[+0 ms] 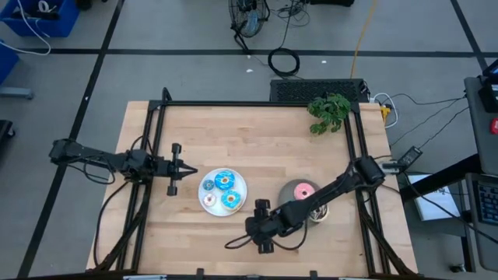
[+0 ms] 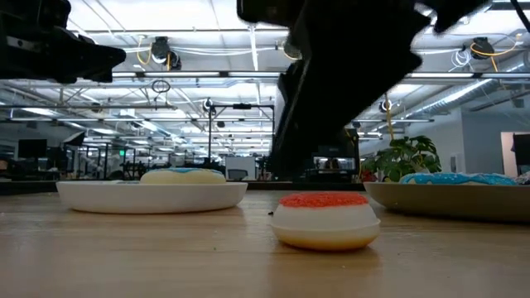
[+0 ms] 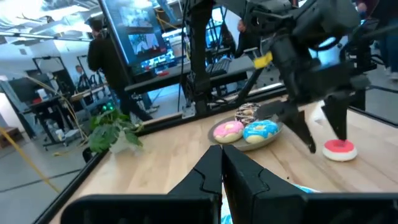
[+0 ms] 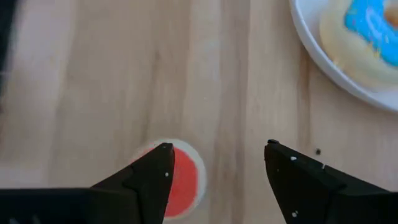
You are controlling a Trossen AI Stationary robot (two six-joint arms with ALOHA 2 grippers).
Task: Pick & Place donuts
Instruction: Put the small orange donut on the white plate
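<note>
High view: right tool (image 1: 250, 226) open above a small red-topped donut on the bench (image 1: 264, 132).
The right tool's fingers stand wide apart, and in the right wrist view the red donut (image 4: 181, 179) lies loose on the wood beside one fingertip, near the white plate (image 1: 222, 204) that carries blue-iced donuts (image 1: 226, 180). A pink donut (image 1: 305, 190) rests on the grey plate (image 1: 289, 190) under the right arm. The left tool (image 1: 192, 169), pinched narrow and holding nothing, hangs just beside the white plate.
</note>
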